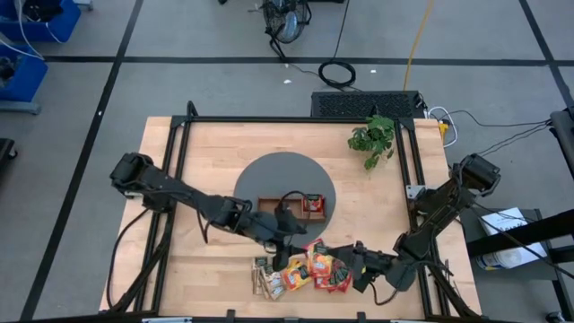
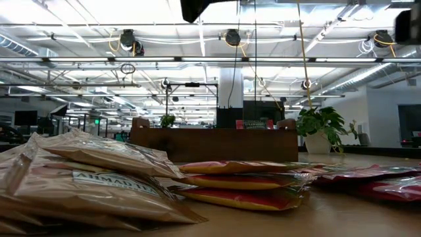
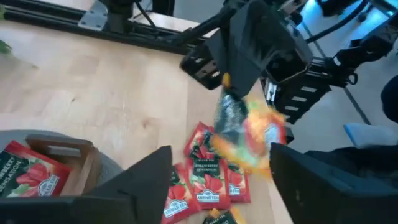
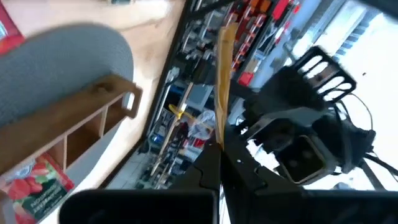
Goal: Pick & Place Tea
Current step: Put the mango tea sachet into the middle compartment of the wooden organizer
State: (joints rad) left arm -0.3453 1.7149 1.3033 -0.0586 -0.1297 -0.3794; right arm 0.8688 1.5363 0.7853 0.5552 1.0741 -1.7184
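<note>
A heap of tea sachets, red, orange-yellow and dark, lies on the table near its front edge. The long wooden tray stands on a grey round mat; one red sachet lies in its right compartment. My right gripper hovers over the heap's right side, shut on an orange-yellow sachet. My left gripper stands open between tray and heap, nothing between its fingers, facing the held sachet. My right gripper pinches the orange-yellow sachet between its two shut fingers by one edge. The sachet sticks out beyond the fingertips, edge-on in the right wrist view. It is lifted clear of the table and the heap, above the red sachets.
A small potted plant stands at the table's far right. Black frame rails run along the table's left and right sides. Bare wood lies left of the mat and behind it.
</note>
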